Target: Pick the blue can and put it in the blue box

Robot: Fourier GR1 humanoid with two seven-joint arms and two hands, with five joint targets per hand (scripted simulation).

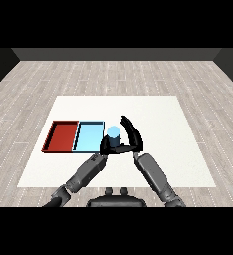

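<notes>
Blue can (113, 133), lower half hidden, gripped by left robot hand (108, 145); right robot hand (132, 133) curved.

Left hand (108, 145) curled shut; right hand (132, 133) curved.

White table (158, 149) (red tray (61, 135), light blue tray (88, 135) side by side)
</notes>
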